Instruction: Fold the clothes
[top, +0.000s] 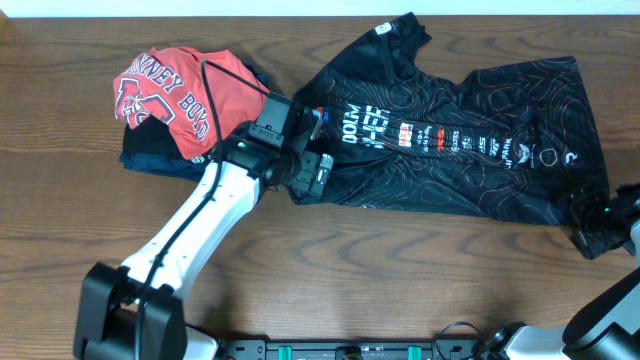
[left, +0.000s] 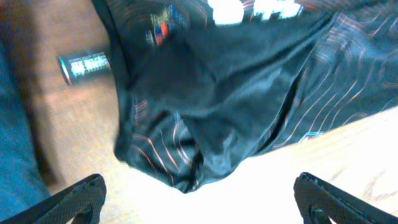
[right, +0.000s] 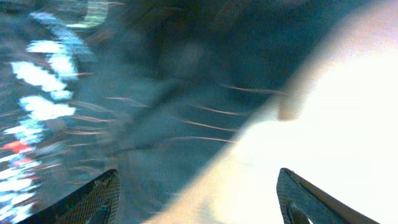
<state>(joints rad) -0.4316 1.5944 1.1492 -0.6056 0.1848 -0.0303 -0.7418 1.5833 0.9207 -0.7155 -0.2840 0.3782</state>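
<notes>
The black jersey (top: 470, 130) is lying spread out on the wooden table (top: 360, 290), covering the middle and the right side. Its white letters and little coloured logos are facing up. The left gripper (left: 200, 200) is hanging over the jersey's left edge, where the cloth is bunching into a crumpled corner. Its fingers (left: 78, 198) are standing wide apart and holding nothing. The right gripper (right: 198, 199) is sitting at the jersey's lower right corner. That picture is blurry, but its fingers (right: 93, 200) are standing wide apart too, gripping nothing. A red T-shirt (top: 170, 85) is resting on a folded navy garment (top: 150, 160) at the left.
</notes>
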